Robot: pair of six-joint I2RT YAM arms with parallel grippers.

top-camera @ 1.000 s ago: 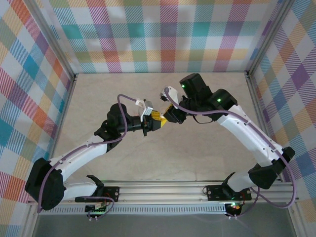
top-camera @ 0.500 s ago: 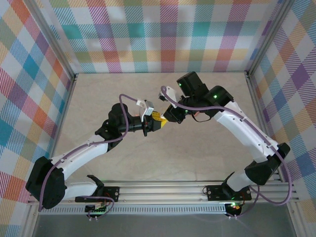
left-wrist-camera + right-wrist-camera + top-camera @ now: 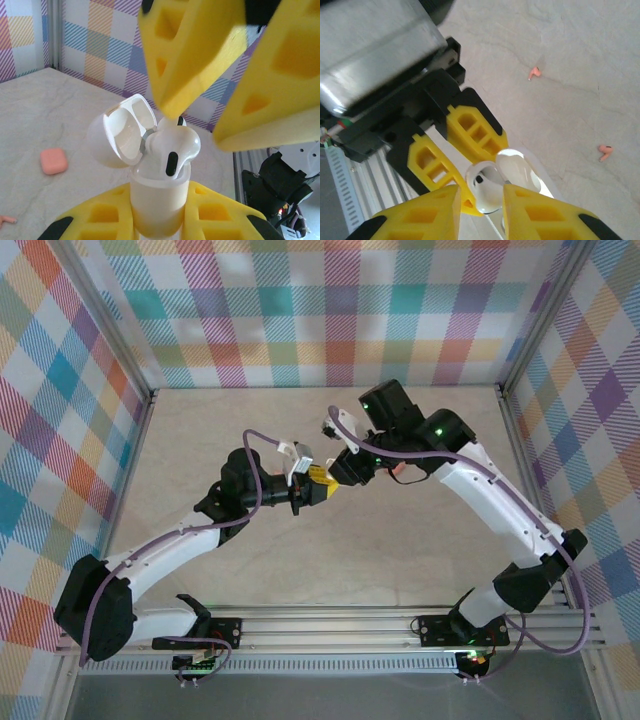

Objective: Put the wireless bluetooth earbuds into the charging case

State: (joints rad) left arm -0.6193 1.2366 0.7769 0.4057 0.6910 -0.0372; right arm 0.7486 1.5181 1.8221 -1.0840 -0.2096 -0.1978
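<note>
My left gripper is shut on the body of a white charging case, held upright above the table with its lid flipped open to the left. A white earbud sits in the case's mouth, its head above the rim. My right gripper hangs just above it, jaws apart and open. In the right wrist view its fingers flank the earbud with a gap. The two grippers meet mid-table, left gripper and right gripper. Two pinkish-orange earbuds lie on the table.
A closed pinkish-orange case lies on the marble tabletop to the right. Checked walls and metal frame posts enclose the table on three sides. The arms' mounting rail runs along the near edge.
My right gripper's jaws have widened and now stand off the white earbud resting in the case. The right wrist shifted slightly toward the back. The left arm has stayed still.
</note>
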